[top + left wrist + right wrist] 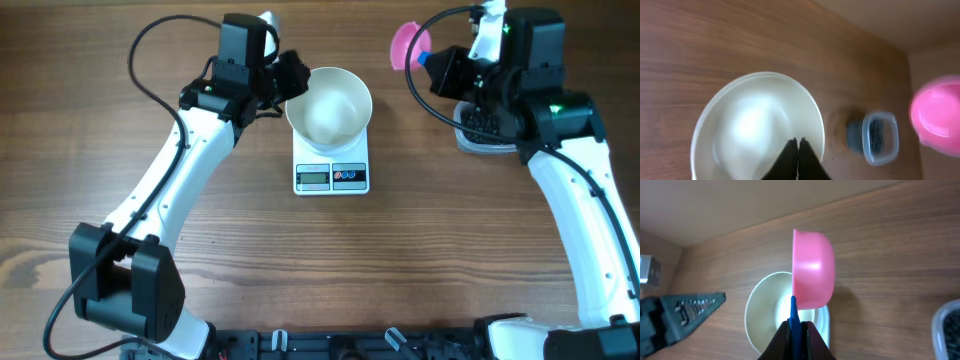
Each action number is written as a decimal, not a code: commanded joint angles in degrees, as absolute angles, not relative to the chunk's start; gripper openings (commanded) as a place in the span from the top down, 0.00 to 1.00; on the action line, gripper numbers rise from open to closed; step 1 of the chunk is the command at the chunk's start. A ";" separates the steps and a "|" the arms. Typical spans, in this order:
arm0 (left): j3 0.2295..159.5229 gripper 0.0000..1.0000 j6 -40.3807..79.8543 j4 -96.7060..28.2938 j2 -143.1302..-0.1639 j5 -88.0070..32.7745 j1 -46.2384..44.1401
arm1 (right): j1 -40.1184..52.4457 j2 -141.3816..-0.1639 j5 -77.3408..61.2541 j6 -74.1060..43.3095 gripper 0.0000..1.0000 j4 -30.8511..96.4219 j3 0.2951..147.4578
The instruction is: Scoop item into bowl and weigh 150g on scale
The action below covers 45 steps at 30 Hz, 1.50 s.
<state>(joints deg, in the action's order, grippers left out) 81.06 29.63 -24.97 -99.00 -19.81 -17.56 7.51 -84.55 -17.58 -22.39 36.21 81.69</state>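
Wooden bench [100,150] bore bowl [329,105] on scale [331,176]; left gripper [798,147] pressed closed, right gripper [796,325] pinched the pink scoop [812,270], best kept level.

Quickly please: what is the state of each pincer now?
Left pincer: closed above the bowl, holding nothing visible.
Right pincer: closed on the pink scoop, at its blue handle.

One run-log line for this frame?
bowl: empty, on scale | left gripper: jaws shut at bowl rim | right gripper: shut on pink scoop
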 commanded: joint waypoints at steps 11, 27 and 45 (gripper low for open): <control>76.55 0.96 11.99 -46.06 -90.72 -14.90 -29.76 | 1.41 -84.93 -16.45 -18.65 0.96 41.32 82.70; 58.06 0.96 7.42 -24.08 -94.63 -11.64 -35.53 | 1.41 -84.93 -16.47 -18.22 0.96 42.63 82.70; 58.06 0.96 7.46 -17.93 -102.52 -4.38 -35.53 | 1.41 -84.93 -16.47 -18.24 0.96 42.70 82.65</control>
